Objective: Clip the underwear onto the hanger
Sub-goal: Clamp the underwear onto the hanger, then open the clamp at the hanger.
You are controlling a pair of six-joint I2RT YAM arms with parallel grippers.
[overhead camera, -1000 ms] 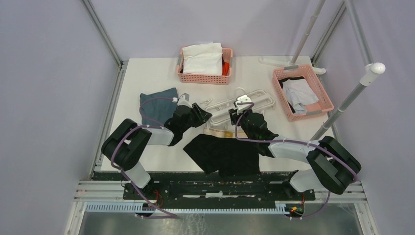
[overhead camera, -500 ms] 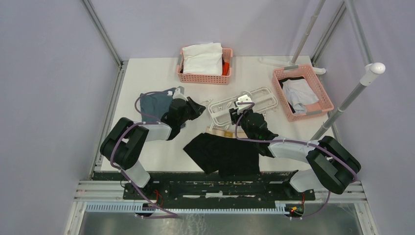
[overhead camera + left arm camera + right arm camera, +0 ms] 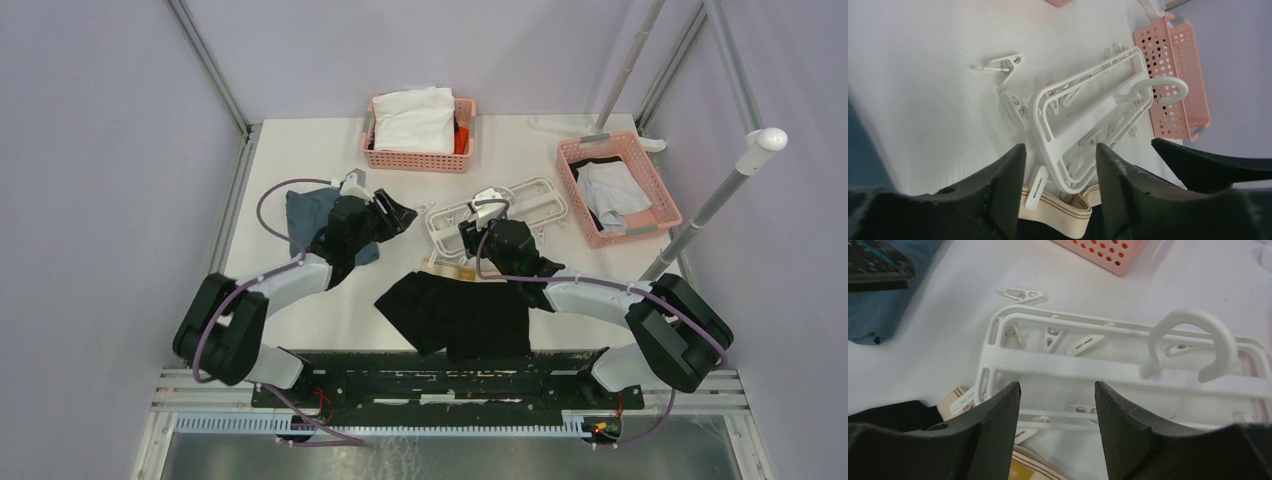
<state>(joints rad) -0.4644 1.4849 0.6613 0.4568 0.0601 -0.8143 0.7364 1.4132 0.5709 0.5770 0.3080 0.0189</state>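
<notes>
Left gripper (image 3: 396, 214) hovering by right edge of blue cloth (image 3: 305, 215), jaws apart, nothing in them. Hanger (image 3: 1063, 364) flat on table just right of its tips. Right gripper (image 3: 468, 233) over hanger's near left corner, jaws spread, empty too. Underwear (image 3: 460, 315) flat, nearer than both, tan waistband against that corner.

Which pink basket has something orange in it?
The far pink basket: an orange-red item sits beside its white garment. The right pink basket holds only pale and dark cloth.
</notes>
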